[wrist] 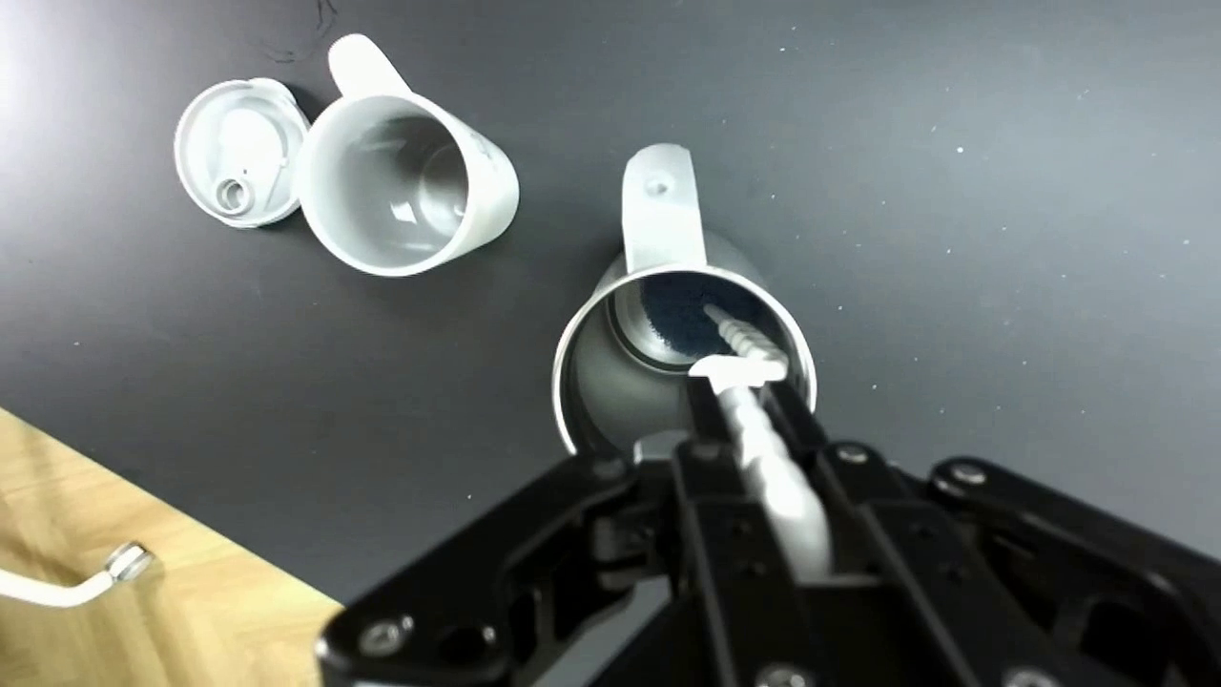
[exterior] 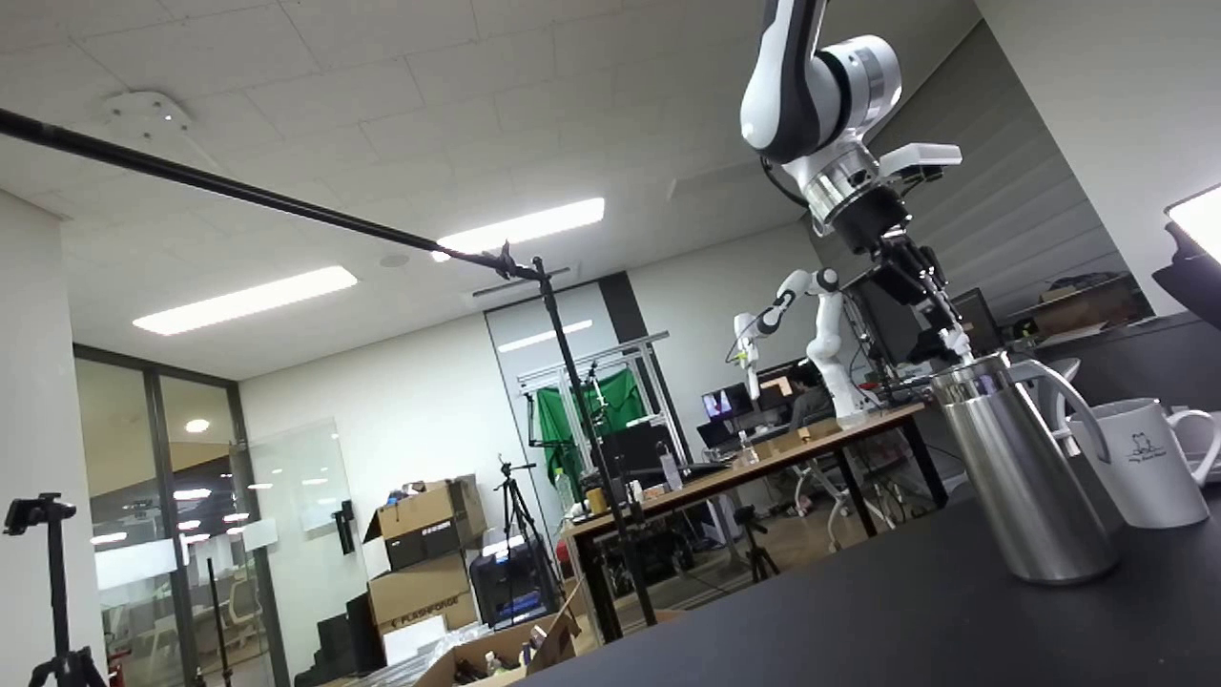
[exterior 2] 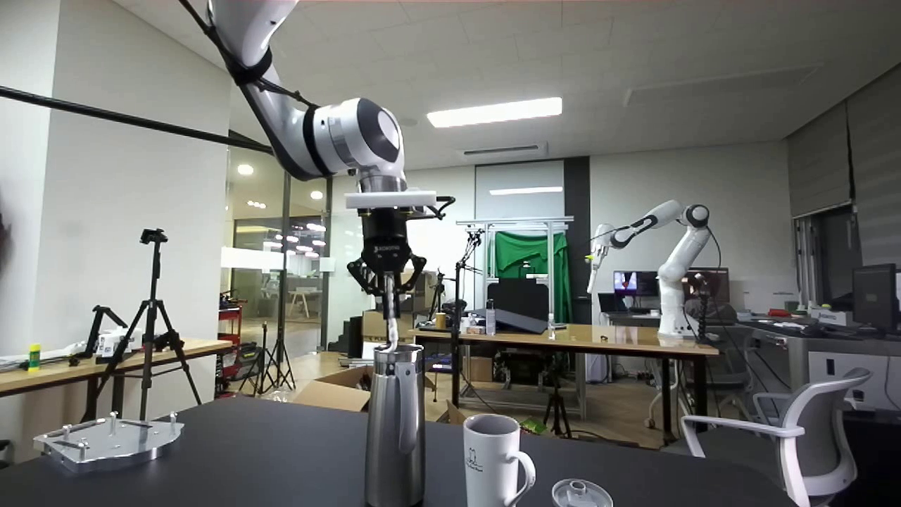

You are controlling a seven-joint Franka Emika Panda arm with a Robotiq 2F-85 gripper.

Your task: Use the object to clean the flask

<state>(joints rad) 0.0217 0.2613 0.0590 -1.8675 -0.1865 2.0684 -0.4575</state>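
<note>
End effector [wrist: 745, 399] grips one stick [wrist: 761, 450]; one flask [exterior 2: 385, 443].

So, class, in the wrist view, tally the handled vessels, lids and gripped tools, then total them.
Handled vessels: 2 (silver flask, white mug)
Lids: 1 (white lid, beside the mug)
Gripped tools: 1 (slender pale tool)
Total: 4

FLASHFORGE in capitals on lower cardboard box [exterior: 420, 584]; print on upper carton [exterior: 429, 509] illegible; ROBOTIQ, small, on black housing [exterior 2: 386, 234] above fingers [exterior 2: 398, 307]; script under line drawing [exterior: 1142, 442] on white mug [exterior: 1159, 491] too tiny to read
</note>
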